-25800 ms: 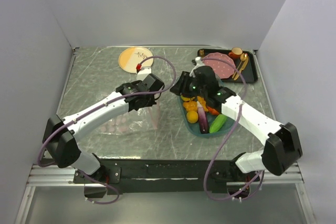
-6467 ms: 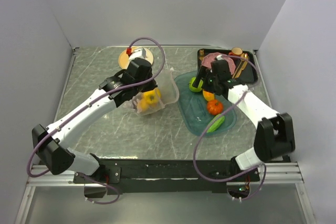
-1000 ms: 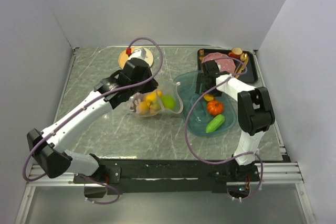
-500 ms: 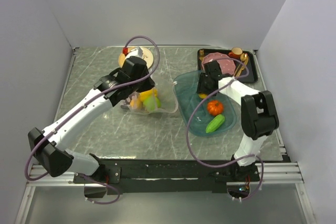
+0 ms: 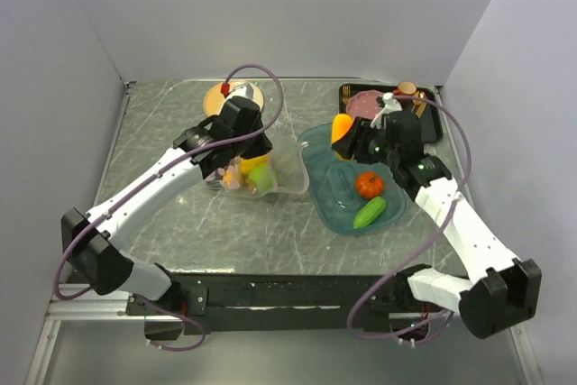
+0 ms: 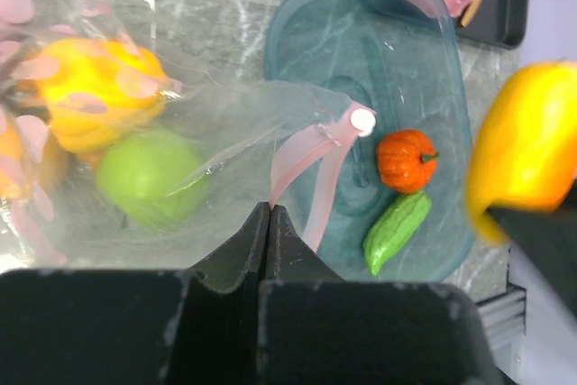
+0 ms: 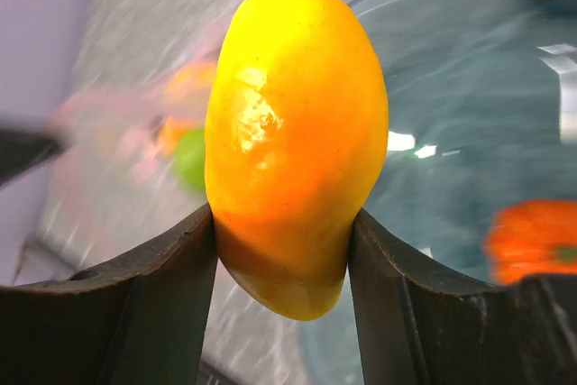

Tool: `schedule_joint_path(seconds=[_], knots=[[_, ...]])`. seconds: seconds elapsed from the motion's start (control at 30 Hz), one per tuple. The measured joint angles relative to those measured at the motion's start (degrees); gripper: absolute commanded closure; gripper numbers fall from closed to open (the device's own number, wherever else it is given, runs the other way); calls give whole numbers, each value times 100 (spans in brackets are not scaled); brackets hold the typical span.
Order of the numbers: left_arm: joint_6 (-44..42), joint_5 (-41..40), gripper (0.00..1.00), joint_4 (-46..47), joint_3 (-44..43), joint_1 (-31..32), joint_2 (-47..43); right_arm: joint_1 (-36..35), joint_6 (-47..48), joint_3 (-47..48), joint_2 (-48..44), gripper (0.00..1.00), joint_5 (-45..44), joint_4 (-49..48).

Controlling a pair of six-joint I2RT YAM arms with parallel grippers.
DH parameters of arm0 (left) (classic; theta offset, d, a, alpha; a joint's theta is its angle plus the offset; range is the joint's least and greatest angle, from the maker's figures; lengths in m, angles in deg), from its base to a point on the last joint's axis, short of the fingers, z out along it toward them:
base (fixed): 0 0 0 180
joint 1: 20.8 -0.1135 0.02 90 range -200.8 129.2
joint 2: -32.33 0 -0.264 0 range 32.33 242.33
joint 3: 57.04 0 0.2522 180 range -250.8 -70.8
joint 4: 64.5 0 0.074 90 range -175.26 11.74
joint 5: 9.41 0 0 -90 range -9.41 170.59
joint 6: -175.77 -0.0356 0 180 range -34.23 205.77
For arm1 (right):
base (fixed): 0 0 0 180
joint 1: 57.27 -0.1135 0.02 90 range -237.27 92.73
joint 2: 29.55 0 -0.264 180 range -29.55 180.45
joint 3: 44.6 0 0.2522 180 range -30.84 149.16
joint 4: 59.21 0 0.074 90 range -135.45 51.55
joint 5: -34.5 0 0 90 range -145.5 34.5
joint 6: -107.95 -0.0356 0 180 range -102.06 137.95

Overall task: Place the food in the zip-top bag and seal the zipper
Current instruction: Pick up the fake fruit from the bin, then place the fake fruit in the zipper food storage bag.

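Lifts a yellow-orange fruit off the teal tray in the just-closed right gripper, leaves tomato and cucumber on the tray, keeps the zip-top bag, left of the tray, pinched at its rim in the shut left gripper for the next drop.

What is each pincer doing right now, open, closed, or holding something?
Left pincer: closed, pinching the edge of the zip-top bag.
Right pincer: closed on the yellow-orange toy fruit.

left fingers pinched together, right fingers gripping
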Motion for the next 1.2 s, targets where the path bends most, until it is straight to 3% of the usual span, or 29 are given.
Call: schedule_joint_path(seconds=[0.37, 0.77, 0.93, 0.97, 1.07, 1.1, 1.2], knots=[[-4, 219, 99, 210, 0, 0, 133, -1143, 13, -417, 57, 78, 1032, -11], [-28, 382, 99, 289, 98, 11, 96, -1438, 50, 96, 1589, 71, 1204, -146], [-28, 417, 99, 345, 262, 28, -2, -1438, -114, 586, 1969, 59, 1185, -365], [-28, 424, 99, 348, 262, 31, -17, -1438, -153, 675, 2044, 47, 1185, -420], [-28, 424, 99, 365, 262, 31, -48, -1440, -249, 815, 2192, 42, 1200, -584], [-28, 424, 99, 372, 262, 31, -50, -1449, -275, 820, 2227, 34, 1207, -629], [-31, 426, 99, 380, 262, 33, -50, -1449, -337, 820, 2330, 30, 1226, -673]])
